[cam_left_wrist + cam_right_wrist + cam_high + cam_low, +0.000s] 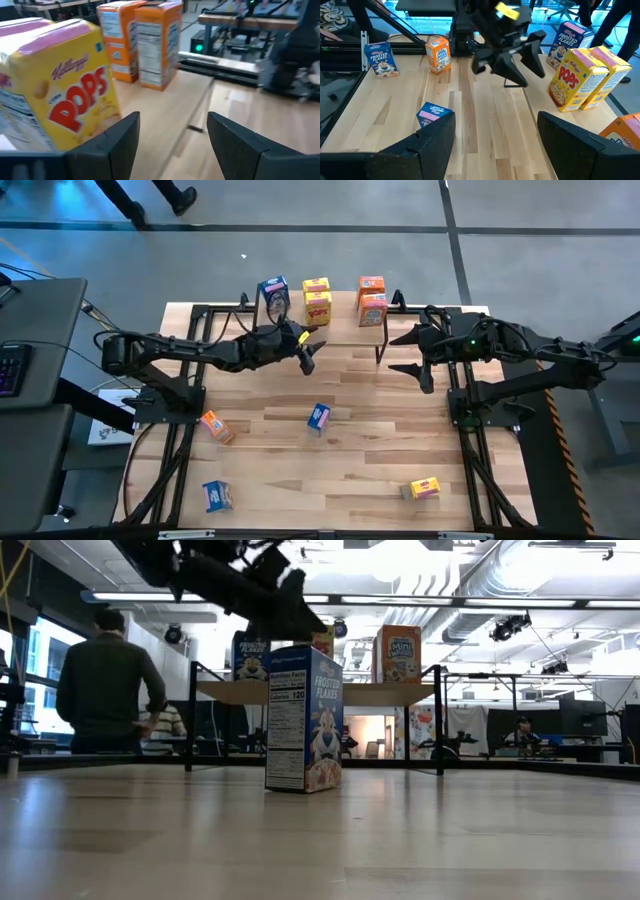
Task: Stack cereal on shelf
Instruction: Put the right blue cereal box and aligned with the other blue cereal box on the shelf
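Now left pincer (309, 350) open, empty, beside shelf (345, 335).

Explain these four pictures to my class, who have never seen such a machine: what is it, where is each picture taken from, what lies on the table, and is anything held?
Two dark robot arms work at a wooden table. One picture looks straight down, one looks level across the tabletop, and two come from cameras on the arms' wrists. Five small cereal boxes stand on a low wooden shelf: one blue, two yellow, two orange. Four more lie scattered on the table. The left gripper hovers by the shelf, jaws open and empty. The right gripper waits nearby, also open and empty.
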`<state>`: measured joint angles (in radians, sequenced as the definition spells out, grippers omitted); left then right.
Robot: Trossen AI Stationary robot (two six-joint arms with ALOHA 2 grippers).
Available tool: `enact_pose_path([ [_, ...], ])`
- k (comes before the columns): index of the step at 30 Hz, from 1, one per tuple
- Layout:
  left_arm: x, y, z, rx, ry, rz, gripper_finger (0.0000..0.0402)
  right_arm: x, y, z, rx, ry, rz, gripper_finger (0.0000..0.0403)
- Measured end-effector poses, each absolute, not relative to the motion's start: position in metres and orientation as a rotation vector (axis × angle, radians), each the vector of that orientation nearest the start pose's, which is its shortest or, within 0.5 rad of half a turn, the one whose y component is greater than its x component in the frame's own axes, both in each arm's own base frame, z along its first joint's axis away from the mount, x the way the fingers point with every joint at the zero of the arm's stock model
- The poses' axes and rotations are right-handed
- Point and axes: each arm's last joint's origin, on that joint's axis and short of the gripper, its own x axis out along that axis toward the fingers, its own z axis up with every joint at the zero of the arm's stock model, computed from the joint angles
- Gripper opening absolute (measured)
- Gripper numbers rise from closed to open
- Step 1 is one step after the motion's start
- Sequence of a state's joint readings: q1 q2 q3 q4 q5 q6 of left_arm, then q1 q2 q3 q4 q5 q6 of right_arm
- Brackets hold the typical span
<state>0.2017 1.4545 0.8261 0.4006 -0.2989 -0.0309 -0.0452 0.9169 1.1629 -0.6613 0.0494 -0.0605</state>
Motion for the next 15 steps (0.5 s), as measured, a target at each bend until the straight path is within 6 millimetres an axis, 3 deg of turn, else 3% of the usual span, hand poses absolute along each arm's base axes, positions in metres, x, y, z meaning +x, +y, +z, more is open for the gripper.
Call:
enact_pose_path([
  [10, 0.29, 0.034, 0.276, -0.155, 0.176, 0.4, 0.0223, 0.171, -0.009, 0.392, -0.061, 0.419, -0.083, 0.0275],
  [15, 0.286, 0.021, 0.3, -0.214, 0.159, 0.362, 0.0223, 0.171, -0.009, 0.392, -0.063, 0.419, -0.091, 0.0275],
])
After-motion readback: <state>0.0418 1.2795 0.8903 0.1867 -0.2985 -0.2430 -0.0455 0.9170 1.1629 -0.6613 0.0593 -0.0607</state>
